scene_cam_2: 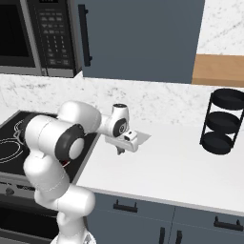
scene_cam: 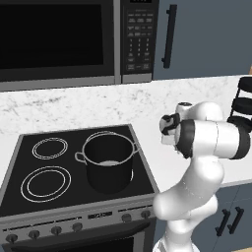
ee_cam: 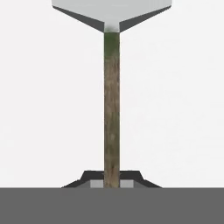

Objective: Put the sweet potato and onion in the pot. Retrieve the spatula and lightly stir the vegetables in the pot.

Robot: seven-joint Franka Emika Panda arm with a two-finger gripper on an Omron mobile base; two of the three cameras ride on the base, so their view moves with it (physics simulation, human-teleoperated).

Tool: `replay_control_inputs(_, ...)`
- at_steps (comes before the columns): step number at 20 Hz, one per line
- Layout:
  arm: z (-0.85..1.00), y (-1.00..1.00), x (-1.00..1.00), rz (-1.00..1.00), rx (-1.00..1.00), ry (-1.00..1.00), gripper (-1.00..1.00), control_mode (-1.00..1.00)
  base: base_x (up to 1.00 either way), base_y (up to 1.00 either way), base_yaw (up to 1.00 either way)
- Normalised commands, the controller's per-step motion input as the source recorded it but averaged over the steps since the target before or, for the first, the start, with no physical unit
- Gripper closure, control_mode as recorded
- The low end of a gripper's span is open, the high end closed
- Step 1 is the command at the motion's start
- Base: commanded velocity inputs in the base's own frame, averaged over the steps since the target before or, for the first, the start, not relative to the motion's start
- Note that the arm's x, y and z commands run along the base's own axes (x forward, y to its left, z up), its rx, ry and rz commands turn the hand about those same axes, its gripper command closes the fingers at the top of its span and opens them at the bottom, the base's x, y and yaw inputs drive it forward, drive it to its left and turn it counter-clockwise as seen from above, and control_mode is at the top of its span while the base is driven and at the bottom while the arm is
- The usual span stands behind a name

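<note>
The gripper (ee_cam: 112,183) is clamping the wooden handle of the spatula (ee_cam: 112,105) over the white counter (scene_cam_2: 181,167). The pot (scene_cam: 109,162) is sitting on the stove (scene_cam: 29,197)

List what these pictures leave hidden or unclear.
- Pot contents: left base view, the near wall hides most of the inside; no vegetables can be told.
- Spatula blade: hand view, cut by the top edge.
- Tool grip: right base view, too small to judge.
</note>
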Motion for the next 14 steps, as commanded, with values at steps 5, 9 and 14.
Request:
replay_control_inputs(5, 0.97, 0.00, -0.97, 0.00, 0.06, -0.15, 1.00, -1.00, 0.00, 0.00, 0.00)
replay_control_inputs(9, 1.00, 0.11, -1.00, -0.01, 0.18, -0.02, 1.00, -1.00, 0.00, 0.00, 0.00)
replay_control_inputs(14, 1.00, 0.27, -0.68, -0.04, 0.26, 0.05, 1.00, -1.00, 0.00, 0.00, 0.00)
